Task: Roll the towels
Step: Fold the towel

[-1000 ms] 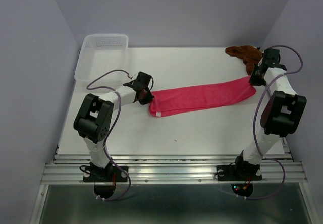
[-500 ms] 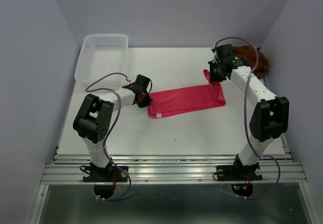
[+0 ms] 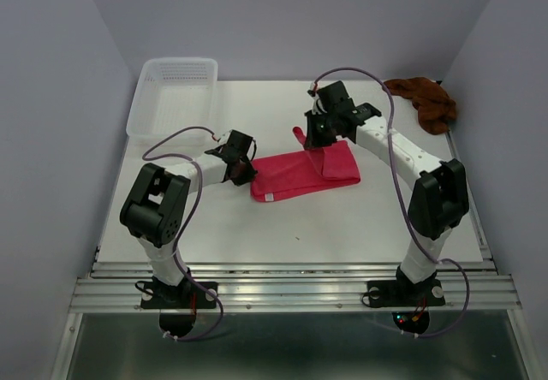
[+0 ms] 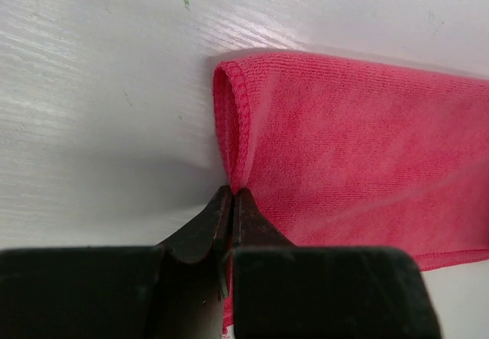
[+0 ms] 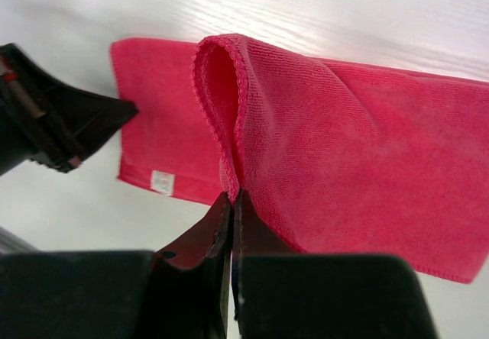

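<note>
The pink-red towel (image 3: 295, 173) lies mid-table, its right part folded back over itself. My left gripper (image 3: 241, 168) is shut on the towel's left end; the left wrist view shows the hem (image 4: 237, 125) pinched at its fingertips (image 4: 231, 195). My right gripper (image 3: 315, 133) is shut on the towel's other end and holds it lifted above the lying part; in the right wrist view the fold (image 5: 229, 102) hangs from the jaws (image 5: 231, 198), with the left gripper (image 5: 53, 125) beyond. The rust brown towel (image 3: 425, 99) lies crumpled at the back right corner.
A white perforated basket (image 3: 174, 96) stands at the back left corner. The table (image 3: 300, 226) is white, with walls close on both sides. A small dark speck (image 3: 297, 239) lies near the front.
My right gripper has carried the towel's right end leftward across the table, folding the towel over itself. My left gripper has stayed on the left end.
</note>
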You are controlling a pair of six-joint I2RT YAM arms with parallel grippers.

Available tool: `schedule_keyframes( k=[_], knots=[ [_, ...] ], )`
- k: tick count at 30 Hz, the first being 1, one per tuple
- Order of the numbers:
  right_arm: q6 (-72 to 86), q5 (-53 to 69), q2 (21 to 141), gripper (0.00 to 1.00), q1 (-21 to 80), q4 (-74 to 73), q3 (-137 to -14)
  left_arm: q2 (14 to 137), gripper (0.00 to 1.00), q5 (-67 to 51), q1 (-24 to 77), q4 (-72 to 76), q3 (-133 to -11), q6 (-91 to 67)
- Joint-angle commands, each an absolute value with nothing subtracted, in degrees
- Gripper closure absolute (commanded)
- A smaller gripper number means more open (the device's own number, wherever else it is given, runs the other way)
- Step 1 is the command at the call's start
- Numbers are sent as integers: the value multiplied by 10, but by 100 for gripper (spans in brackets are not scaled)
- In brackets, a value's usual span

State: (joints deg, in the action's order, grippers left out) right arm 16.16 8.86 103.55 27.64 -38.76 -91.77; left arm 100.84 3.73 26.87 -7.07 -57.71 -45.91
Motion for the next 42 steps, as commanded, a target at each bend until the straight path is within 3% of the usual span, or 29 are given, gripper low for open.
schedule_keyframes(
  k=[1, 17, 42],
  knots=[
    [201, 137, 1053, 99, 321, -338, -965, 982, 90, 44, 267, -76, -563, -459],
    [266, 84, 1137, 99, 407, -316, -1014, 969, 96, 28, 267, -55, -540, -463],
    [325, 87, 1195, 99, 424, -248, -1003, 969, 98, 24, 267, -49, -531, -474]
  ],
)
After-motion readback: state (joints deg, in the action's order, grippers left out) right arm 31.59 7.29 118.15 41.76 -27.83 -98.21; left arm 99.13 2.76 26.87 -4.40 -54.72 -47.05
